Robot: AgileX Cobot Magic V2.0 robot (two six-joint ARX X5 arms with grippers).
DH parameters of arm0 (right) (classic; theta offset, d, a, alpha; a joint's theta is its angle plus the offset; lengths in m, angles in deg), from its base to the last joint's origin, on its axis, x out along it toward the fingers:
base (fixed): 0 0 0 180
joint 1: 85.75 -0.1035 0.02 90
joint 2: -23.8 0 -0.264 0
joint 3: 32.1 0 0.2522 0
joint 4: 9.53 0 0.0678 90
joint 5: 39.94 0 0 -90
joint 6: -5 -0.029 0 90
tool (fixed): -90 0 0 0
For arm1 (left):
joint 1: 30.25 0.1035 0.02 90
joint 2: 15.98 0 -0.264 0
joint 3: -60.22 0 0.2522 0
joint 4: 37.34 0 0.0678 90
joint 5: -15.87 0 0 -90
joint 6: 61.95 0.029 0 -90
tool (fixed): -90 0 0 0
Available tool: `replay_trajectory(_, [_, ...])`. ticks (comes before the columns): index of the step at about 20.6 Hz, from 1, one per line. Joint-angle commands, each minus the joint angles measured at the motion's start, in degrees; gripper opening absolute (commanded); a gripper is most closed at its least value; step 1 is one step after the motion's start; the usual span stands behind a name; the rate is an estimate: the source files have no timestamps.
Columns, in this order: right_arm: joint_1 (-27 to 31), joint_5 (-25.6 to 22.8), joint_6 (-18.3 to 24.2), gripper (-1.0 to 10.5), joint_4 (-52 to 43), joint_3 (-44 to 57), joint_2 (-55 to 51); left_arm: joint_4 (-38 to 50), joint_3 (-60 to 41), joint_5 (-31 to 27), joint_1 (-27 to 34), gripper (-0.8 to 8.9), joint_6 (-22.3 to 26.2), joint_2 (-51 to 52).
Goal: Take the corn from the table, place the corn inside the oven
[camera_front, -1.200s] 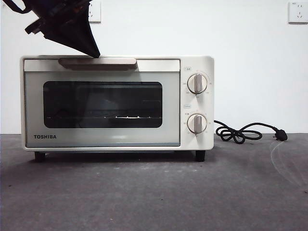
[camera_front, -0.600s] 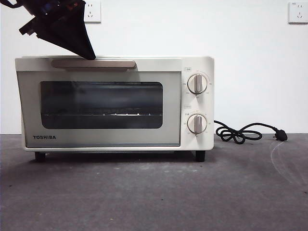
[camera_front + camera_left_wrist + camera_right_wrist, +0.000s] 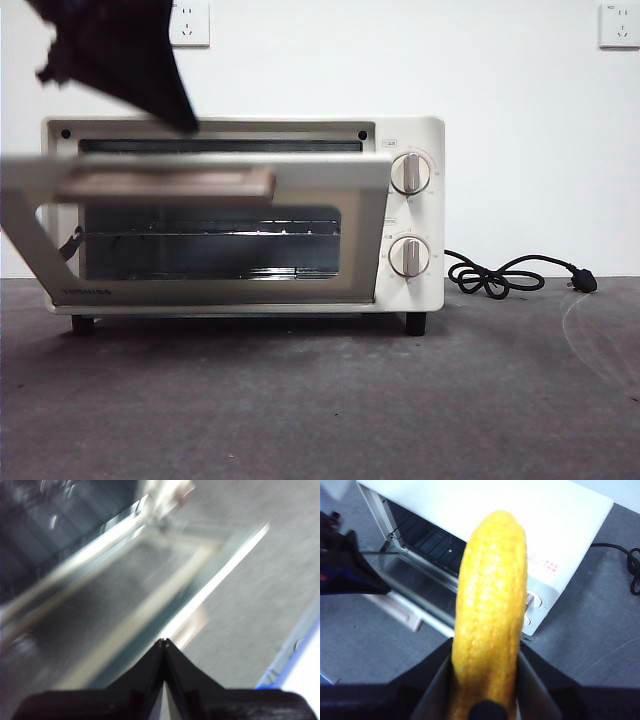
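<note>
Above bench [image 3: 320, 400], right pincer [image 3: 487, 680] grips corn [image 3: 490, 610], lifted clear, oven [image 3: 520, 525] below. Left pincer [image 3: 163, 641], jaws pressed together, sits at door handle [image 3: 165, 185]; door half-lowered. Pickup done; remaining: finish opening door, place corn on rack [image 3: 210, 234].

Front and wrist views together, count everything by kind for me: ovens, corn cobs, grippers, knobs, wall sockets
Oven: 1
Corn: 1
Grippers: 2, left gripper, right gripper
Knobs: 2, upper knob, lower knob
Wall sockets: 2, left socket, right socket
Total: 8
</note>
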Motion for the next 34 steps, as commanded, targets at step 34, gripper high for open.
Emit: replay_trajectory(34, [-15.45, 0.85, 37.33, -0.1, -38.45, -0.07, 28.87, -14.47, 7.54, -16.79, -0.33, -0.06, -4.42, 43.04])
